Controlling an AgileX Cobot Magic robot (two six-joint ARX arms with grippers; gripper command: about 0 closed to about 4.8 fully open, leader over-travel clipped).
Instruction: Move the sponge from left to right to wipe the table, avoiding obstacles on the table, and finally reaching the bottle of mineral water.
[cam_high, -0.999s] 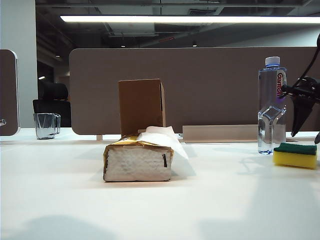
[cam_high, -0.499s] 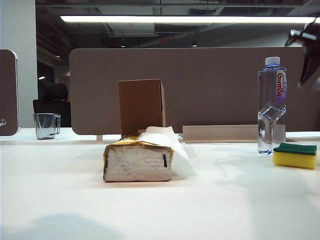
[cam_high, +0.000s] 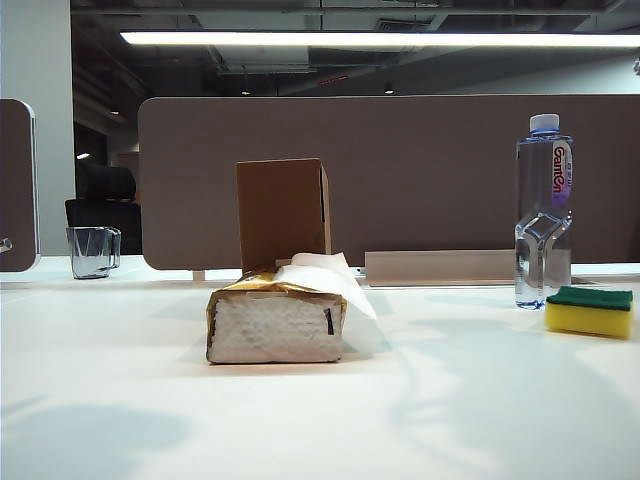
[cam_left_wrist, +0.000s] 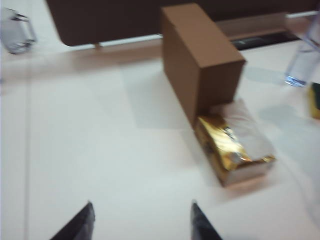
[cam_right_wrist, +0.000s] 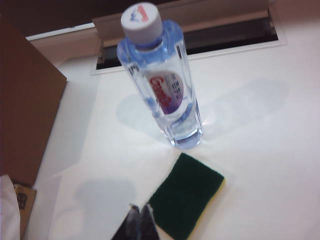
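Note:
The sponge (cam_high: 589, 311), yellow with a dark green top, lies flat on the white table (cam_high: 320, 400) at the right, just in front of the bottle of mineral water (cam_high: 544, 210). In the right wrist view the sponge (cam_right_wrist: 186, 194) rests beside the bottle (cam_right_wrist: 162, 80), and my right gripper (cam_right_wrist: 140, 210) hangs above the table, shut and empty, clear of the sponge. My left gripper (cam_left_wrist: 141, 207) is open over bare table with nothing between its fingers. The tissue pack (cam_high: 277, 317) and cardboard box (cam_high: 283, 212) stand mid-table. Neither gripper shows in the exterior view.
A clear glass cup (cam_high: 92, 250) stands at the far left back. A grey partition (cam_high: 400, 180) closes off the table's back edge. A recessed cable tray (cam_right_wrist: 190, 42) runs behind the bottle. In the left wrist view the box (cam_left_wrist: 200, 62) abuts the tissue pack (cam_left_wrist: 232, 152).
The right gripper rose from beside the sponge and left the exterior view at the upper right. The sponge stays put by the bottle.

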